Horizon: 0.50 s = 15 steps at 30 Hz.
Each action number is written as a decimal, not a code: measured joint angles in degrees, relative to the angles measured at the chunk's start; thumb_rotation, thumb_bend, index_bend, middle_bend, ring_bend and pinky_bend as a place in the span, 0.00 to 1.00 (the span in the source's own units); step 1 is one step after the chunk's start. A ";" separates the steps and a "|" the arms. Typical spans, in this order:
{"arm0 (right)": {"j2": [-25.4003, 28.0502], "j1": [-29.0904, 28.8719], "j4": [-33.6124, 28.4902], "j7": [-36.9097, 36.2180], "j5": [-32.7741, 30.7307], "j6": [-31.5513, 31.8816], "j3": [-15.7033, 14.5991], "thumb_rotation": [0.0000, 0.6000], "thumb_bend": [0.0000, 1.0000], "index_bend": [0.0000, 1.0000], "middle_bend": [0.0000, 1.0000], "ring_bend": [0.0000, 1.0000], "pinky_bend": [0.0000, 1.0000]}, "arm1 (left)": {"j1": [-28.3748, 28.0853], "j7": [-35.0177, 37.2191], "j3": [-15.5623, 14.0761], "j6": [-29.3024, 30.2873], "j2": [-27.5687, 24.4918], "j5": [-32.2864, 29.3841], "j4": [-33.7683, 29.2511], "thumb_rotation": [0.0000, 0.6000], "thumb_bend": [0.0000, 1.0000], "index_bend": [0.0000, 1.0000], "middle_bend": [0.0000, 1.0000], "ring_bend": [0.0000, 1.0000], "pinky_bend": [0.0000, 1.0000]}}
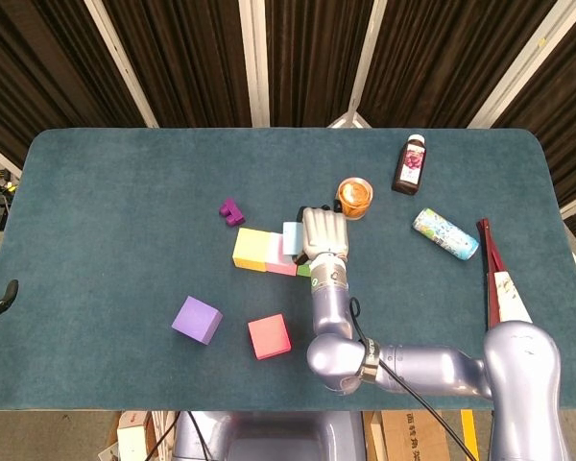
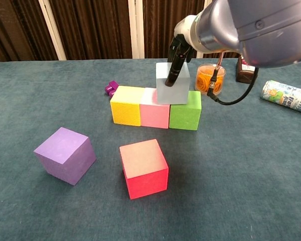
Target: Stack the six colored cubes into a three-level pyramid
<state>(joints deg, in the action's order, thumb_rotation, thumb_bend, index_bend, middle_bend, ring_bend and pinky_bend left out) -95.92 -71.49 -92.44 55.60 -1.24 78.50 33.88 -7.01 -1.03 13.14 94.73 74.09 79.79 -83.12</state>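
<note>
Yellow (image 2: 126,105), pink (image 2: 154,111) and green (image 2: 185,113) cubes stand in a touching row at mid-table. A pale blue cube (image 2: 173,88) sits slightly tilted on top, over the pink-green seam, and my right hand (image 2: 183,42) grips it from above with fingers down its front face. In the head view the right hand (image 1: 324,233) covers most of the pale blue cube (image 1: 290,237) and the green cube (image 1: 304,270). A purple cube (image 2: 65,154) and a red cube (image 2: 144,167) lie loose nearer me. My left hand just shows at the left edge of the head view.
Behind the row are a small purple piece (image 2: 111,88), an orange cup (image 2: 209,79), a dark bottle (image 1: 411,164) and a patterned can (image 2: 288,96) lying on its side. A red-and-white item (image 1: 494,279) lies at the right table edge. The dark curved tip of my left hand pokes in at left.
</note>
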 measured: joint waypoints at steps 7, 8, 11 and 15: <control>0.06 0.10 -0.15 0.25 0.00 -0.03 0.16 1.00 0.20 0.36 0.34 0.20 0.00 | -0.03 -0.11 0.02 -0.11 0.03 -0.07 0.01 1.00 0.33 0.07 0.02 0.00 0.00; 0.04 0.09 -0.17 0.28 0.00 0.00 0.18 1.00 0.20 0.36 0.34 0.20 0.00 | -0.05 -0.15 0.00 -0.14 0.04 -0.06 0.00 1.00 0.33 0.07 0.02 0.00 0.00; -0.04 0.00 -0.21 0.42 -0.04 0.13 0.27 1.00 0.20 0.36 0.34 0.20 0.00 | -0.03 -0.14 0.03 -0.09 0.05 -0.06 -0.01 1.00 0.33 0.07 0.02 0.00 0.00; -0.10 -0.12 -0.29 0.52 0.01 0.38 0.42 1.00 0.20 0.36 0.34 0.20 0.00 | -0.01 -0.09 0.10 -0.04 0.06 -0.13 0.00 1.00 0.33 0.07 0.02 0.00 0.00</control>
<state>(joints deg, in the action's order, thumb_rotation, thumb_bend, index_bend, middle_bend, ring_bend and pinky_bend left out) -96.02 -71.61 -92.73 56.12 -1.23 78.88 34.30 -7.02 -1.12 13.25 94.69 74.14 79.66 -83.12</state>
